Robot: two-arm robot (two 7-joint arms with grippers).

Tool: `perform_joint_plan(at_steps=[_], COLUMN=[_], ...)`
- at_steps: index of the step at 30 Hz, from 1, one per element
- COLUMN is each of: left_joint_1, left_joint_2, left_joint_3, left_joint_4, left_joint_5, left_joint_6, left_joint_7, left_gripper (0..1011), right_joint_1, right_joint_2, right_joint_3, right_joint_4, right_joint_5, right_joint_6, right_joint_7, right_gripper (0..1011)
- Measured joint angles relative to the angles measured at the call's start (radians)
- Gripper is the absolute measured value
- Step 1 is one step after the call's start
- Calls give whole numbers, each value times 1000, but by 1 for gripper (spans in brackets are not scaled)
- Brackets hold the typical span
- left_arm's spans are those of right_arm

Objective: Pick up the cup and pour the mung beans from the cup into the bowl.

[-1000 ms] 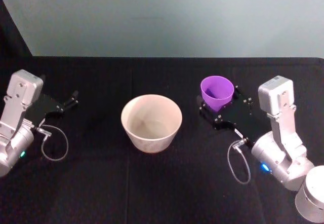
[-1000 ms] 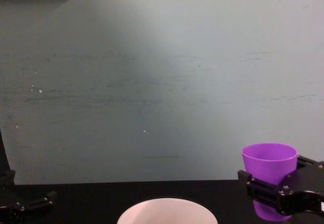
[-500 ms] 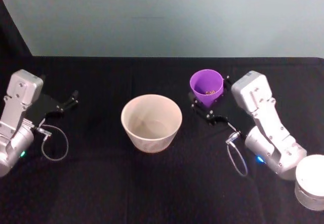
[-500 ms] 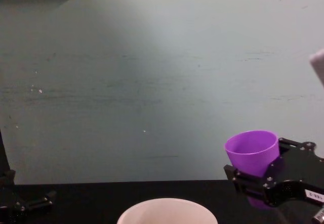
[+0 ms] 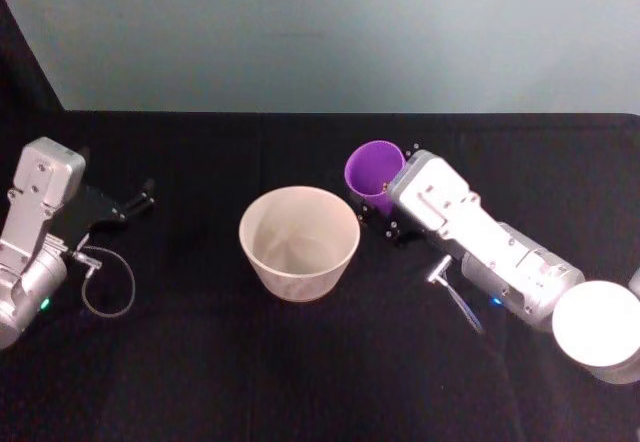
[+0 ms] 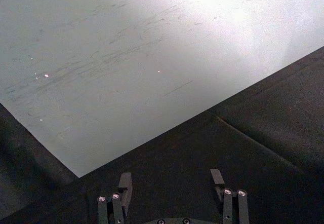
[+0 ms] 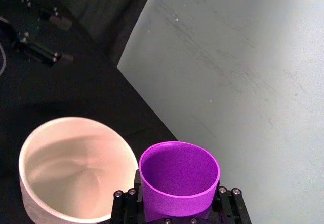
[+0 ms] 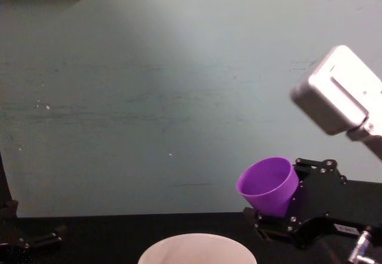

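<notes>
The purple cup (image 5: pixel 370 167) is held off the table just right of the bowl (image 5: pixel 299 262), tipped with its mouth leaning toward the bowl (image 8: pixel 197 243). My right gripper (image 5: pixel 385 184) is shut on the cup (image 8: pixel 268 186) around its lower half. In the right wrist view the cup (image 7: pixel 178 176) sits between the black fingers (image 7: pixel 124 203), and the wide pale bowl (image 7: pixel 30 193) lies beside it with a bare inside. The mung beans are hidden. My left gripper (image 5: pixel 135 202) rests at the table's left, open (image 6: pixel 169 183) with nothing in it.
A black cloth covers the table (image 5: pixel 320 382). A plain grey-green wall (image 8: pixel 179 97) stands behind it. A white round part of my right arm (image 5: pixel 598 330) sits at the lower right, and a loose cable loop (image 5: pixel 105 287) hangs by the left arm.
The right arm has carried the cup leftward, closer to the bowl, and tilted it from upright toward the bowl. The left arm has stayed still.
</notes>
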Motion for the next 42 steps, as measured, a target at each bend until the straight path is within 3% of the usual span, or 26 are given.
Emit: perform_joint_plan(at_steps=[22, 42], left_joint_1=[0, 0], left_joint_2=[0, 0], left_joint_3=[0, 0], left_joint_4=[0, 0], left_joint_5=[0, 0], left_joint_6=[0, 0], left_joint_7=[0, 0], left_gripper=[1000, 1000], right_joint_1=[102, 155], right_joint_2=[0, -2], right_joint_3=[-149, -235], right_joint_4=[21, 42], right_joint_5=[-366, -603], right_joint_6=[85, 91], right_joint_7=[33, 72], right_gripper=[731, 731])
